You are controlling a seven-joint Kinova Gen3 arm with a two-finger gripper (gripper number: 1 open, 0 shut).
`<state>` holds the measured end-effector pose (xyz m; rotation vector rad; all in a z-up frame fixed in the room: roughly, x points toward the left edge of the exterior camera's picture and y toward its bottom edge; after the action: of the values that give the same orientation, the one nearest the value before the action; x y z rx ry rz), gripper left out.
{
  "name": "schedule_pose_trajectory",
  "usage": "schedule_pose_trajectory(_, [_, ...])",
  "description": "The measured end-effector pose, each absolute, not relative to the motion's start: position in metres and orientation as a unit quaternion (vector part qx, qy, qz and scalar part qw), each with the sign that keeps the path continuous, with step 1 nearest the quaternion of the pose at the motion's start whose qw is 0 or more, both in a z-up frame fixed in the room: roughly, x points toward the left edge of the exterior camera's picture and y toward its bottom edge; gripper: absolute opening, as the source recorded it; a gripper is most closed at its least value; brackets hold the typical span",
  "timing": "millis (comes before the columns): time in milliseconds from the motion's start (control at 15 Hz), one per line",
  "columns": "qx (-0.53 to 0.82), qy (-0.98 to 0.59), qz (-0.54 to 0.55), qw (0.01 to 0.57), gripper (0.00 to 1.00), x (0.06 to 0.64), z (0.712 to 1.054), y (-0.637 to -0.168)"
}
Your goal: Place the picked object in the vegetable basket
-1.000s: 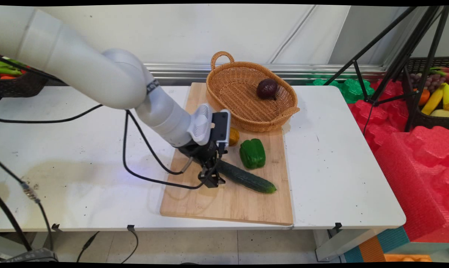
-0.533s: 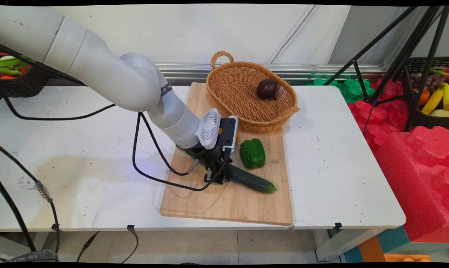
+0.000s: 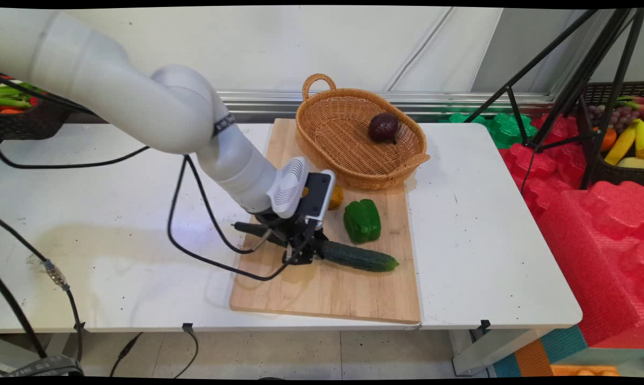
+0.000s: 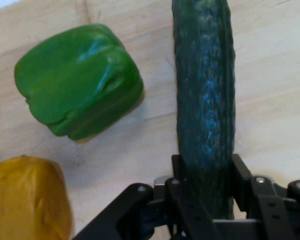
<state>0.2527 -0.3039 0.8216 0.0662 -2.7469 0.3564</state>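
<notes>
A long dark green cucumber (image 3: 359, 258) lies across the wooden cutting board (image 3: 327, 297), and my gripper (image 3: 300, 251) is shut on it left of its middle. In the hand view the cucumber (image 4: 205, 90) runs straight up from between my fingers (image 4: 240, 172), which press on both of its sides. Its left end (image 3: 247, 228) sticks out past the hand. A green bell pepper (image 3: 362, 220) (image 4: 80, 82) sits just beyond the cucumber. A yellow-orange vegetable (image 3: 335, 196) (image 4: 27, 200) lies behind the hand, partly hidden.
A wicker basket (image 3: 415, 159) stands at the board's far end with a dark purple onion (image 3: 383, 127) inside. Black cables (image 3: 193, 235) hang from the arm onto the table. A black tripod (image 3: 562, 96) and red foam (image 3: 594, 230) are off the table's right side.
The hand has shifted a little left and turned. The cucumber has swung with it and now lies flatter across the board, with its left end showing.
</notes>
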Motion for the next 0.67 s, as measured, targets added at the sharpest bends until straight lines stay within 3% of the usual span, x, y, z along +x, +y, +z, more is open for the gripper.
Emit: schedule_pose_trajectory(667, [0.123,-0.947,0.188,0.231,0.00,0.286,0.935,-0.285])
